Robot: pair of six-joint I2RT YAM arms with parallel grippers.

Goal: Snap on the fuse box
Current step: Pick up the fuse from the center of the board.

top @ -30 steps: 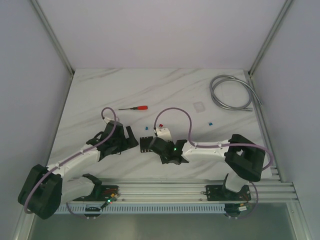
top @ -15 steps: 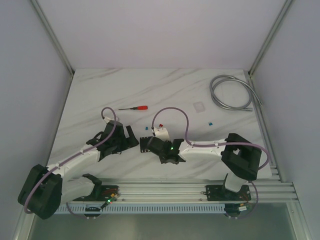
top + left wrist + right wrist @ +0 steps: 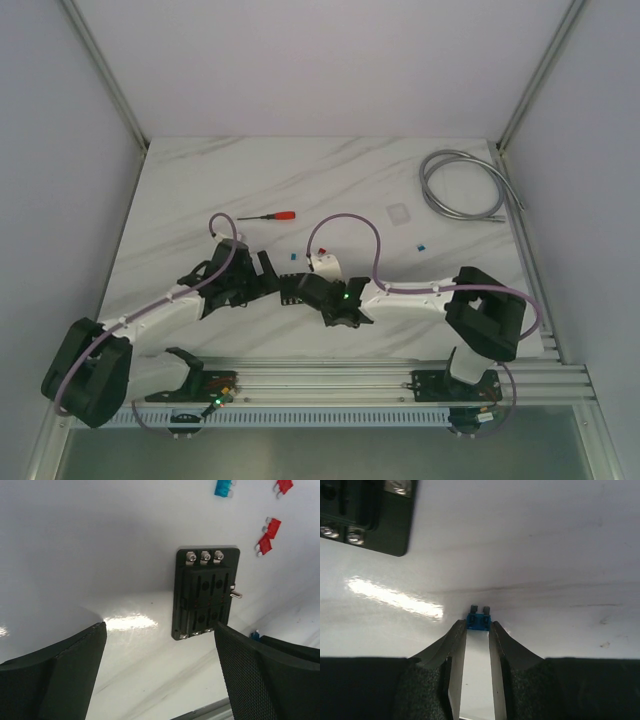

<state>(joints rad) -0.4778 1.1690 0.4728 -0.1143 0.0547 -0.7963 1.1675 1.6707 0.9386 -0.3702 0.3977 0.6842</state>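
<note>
Two jaws flank the small flat black square plastic fuse box [image 3: 205, 596], flat on the white marble tabletop [image 3: 300, 180]: left jaws wide open just beside it, right jaws pinching a tiny blue fuse [image 3: 479, 622]. Probably light, rigid, skid-prone; grip opposite edges, avoiding slots.

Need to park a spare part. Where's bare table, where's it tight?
Free: the far band beyond the screwdriver and clear lid, and the strip left of the left arm. Crowded: centre, where the left gripper, fuse box and right gripper, pinching a blue fuse, meet amid loose fuses. The cable coil fills the far right corner.
</note>
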